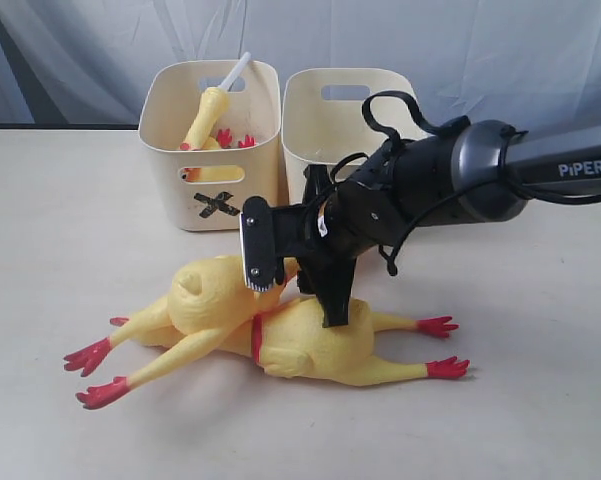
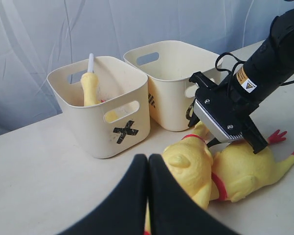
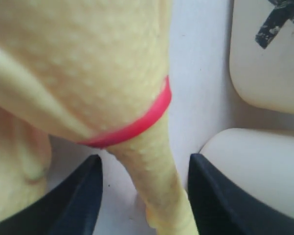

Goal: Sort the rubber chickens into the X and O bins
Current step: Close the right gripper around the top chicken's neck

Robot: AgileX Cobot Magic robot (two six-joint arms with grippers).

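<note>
A pale surface (image 1: 60,200) fills the scene, with a grey cloth backdrop (image 1: 80,50) behind it. One black right arm (image 1: 480,175) reaches in and ends over the middle of the surface.

Two cream bins stand side by side and close together, just beyond the right gripper (image 1: 298,300). The X bin (image 1: 165,170) is behind it and to the left in the exterior view. The second bin (image 1: 310,140) is directly behind it, and its mark is mostly hidden.

Two rubber chickens lie pressed together under the right gripper. The left chicken (image 1: 205,295) stretches its red feet away to the left. The right chicken (image 1: 320,350) stretches its feet away to the right. A third, the slim chicken (image 1: 208,112), leans upright inside the X bin. Red feet (image 1: 235,140) beside it belong to at least one more, mostly hidden.

The right gripper is half open and straddles the left chicken's neck just past its red band. There is a gap on each side, so nothing is clamped. The left gripper (image 2: 147,159) is pressed closed and empty, held high above the surface.

Bare surface lies open to the left of the right gripper, beyond the feet, and in front of it. The bin walls crowd the far side.

One white tube (image 1: 233,72) juts from the slim chicken's mouth, above the X bin's rim.
</note>
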